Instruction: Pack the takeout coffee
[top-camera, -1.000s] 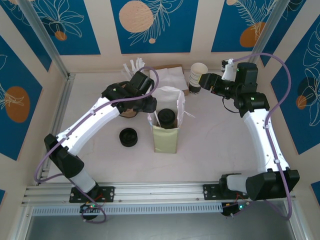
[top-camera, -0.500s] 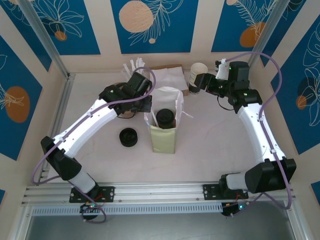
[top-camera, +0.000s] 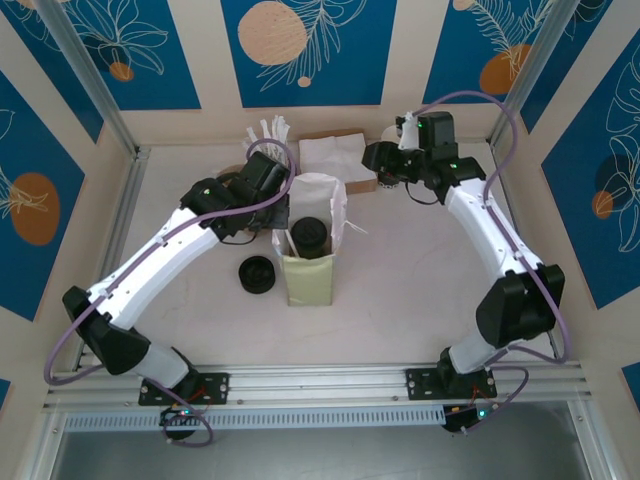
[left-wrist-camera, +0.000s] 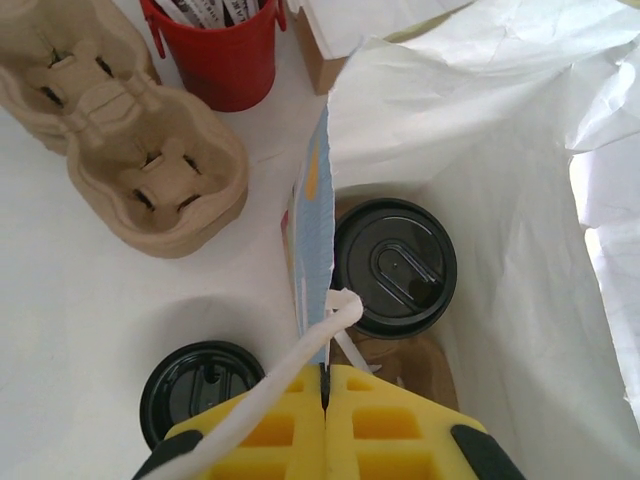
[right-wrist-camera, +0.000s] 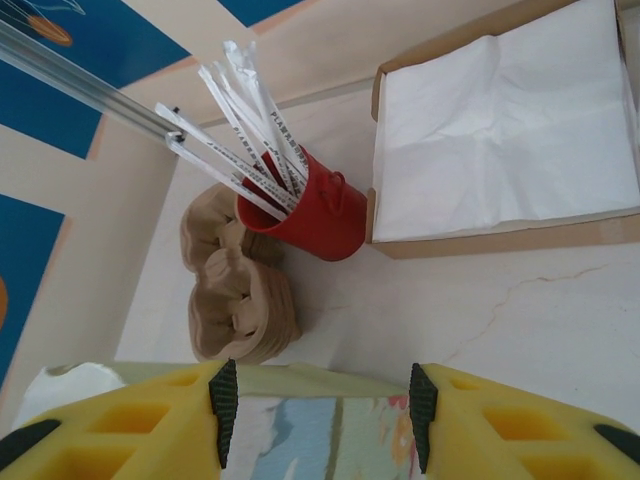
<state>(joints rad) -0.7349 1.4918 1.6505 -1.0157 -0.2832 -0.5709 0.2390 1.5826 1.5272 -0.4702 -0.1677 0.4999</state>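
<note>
Left hand (left-wrist-camera: 325, 385) pinches the paper bag (left-wrist-camera: 480, 120) wall; takeout coffee (left-wrist-camera: 395, 265) inside; right hand (right-wrist-camera: 322, 415) half-spread over patterned paper (right-wrist-camera: 320, 445); grip unclear.

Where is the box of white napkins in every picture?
Top external: the napkin box sits at the back of the table, behind the paper bag.
Left wrist: a corner of the box pokes in at the top edge.
Right wrist: the box is in the upper right.
Shared landmark: the straws stand just left of it.
</note>
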